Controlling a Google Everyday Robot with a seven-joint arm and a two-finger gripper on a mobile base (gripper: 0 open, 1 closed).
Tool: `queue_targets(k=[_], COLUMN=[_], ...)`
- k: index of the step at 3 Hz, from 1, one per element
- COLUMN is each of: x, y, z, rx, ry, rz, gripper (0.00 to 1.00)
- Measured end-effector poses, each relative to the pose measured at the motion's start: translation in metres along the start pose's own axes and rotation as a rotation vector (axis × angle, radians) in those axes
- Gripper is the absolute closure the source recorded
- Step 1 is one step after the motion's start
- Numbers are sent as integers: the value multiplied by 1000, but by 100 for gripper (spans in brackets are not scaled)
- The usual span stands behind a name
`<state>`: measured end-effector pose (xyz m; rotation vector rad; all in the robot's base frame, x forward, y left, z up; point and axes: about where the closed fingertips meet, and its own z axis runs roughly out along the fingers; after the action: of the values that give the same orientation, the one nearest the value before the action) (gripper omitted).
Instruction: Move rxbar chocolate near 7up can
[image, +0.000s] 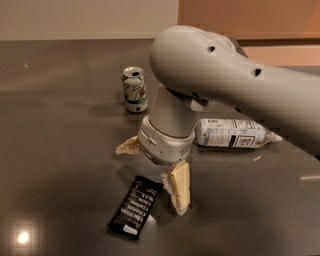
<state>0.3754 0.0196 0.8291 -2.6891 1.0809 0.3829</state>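
Approach is the step in hand, judging by the layout: the gripper (152, 178) hangs low over the dark table (50, 130), just above the far end of the rxbar chocolate (136, 206), and grips nothing. Its two pale fingers (178, 192) are spread wide, one pointing left, the other reaching down toward the near side just right of the bar. The bar lies flat at the near middle of the table, untouched, slanting from near-left to far-right. The 7up can (135, 89) stands upright at the far side, well apart from the bar, so the move itself is not yet begun.

The next move probably calls for turning the spread fingers to straddle the slim wrapper across its narrow width, lowering until they meet the table, then closing. A flat bar gives little to grip, so it could slip.

Rows of white lettering run along the black wrapper, with a small white label at its near end; none can be read. The can shows green marking and a red spot. A clear bottle (232, 133) lying on its side to the right carries a white label with dark print, also illegible.
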Motion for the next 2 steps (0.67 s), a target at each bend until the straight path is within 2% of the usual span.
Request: queue_targets(k=[1,2], x=[1,2], y=[-3,-1], z=[4,8], rx=[-21,-45], ry=[-1,6], rz=[-19,-31], gripper=[8,28])
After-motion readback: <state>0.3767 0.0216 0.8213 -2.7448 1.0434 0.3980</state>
